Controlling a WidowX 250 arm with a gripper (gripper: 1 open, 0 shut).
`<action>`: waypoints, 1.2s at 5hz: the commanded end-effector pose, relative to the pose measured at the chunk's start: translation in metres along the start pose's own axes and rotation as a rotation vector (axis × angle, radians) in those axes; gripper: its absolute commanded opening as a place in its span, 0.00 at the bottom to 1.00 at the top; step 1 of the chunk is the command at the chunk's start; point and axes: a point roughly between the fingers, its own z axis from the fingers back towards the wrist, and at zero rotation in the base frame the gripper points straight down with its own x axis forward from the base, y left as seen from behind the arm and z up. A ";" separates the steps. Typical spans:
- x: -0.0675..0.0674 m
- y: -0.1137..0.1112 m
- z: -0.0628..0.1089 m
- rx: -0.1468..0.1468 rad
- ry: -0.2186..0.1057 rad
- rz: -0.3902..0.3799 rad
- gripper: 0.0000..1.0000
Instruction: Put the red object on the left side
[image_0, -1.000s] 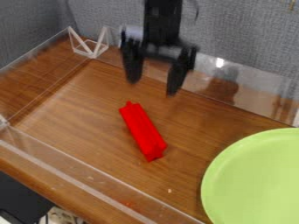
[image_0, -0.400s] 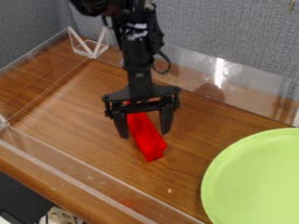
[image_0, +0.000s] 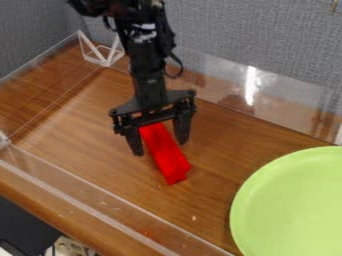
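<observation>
- While our gripper (image_0: 156, 133) points down with jaws spread wide, they straddle the red object's (image_0: 168, 158) far end (nothing clamped).
- We see it lying mid-table (image_0: 80, 110), beside the green plate (image_0: 294, 205).

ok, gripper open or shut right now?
Open. The gripper points down with its fingers spread either side of the red block's upper end; a gap shows, no squeeze yet.

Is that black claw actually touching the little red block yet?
Cannot tell. In the camera view the gripper stands open, its fingers straddling the red object's far end, but no clear contact or gap shows.
</observation>
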 end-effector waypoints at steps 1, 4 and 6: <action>0.000 -0.021 0.020 -0.036 -0.053 0.077 1.00; -0.001 -0.023 0.013 -0.016 -0.137 0.244 1.00; -0.005 -0.018 0.018 -0.010 -0.165 0.196 1.00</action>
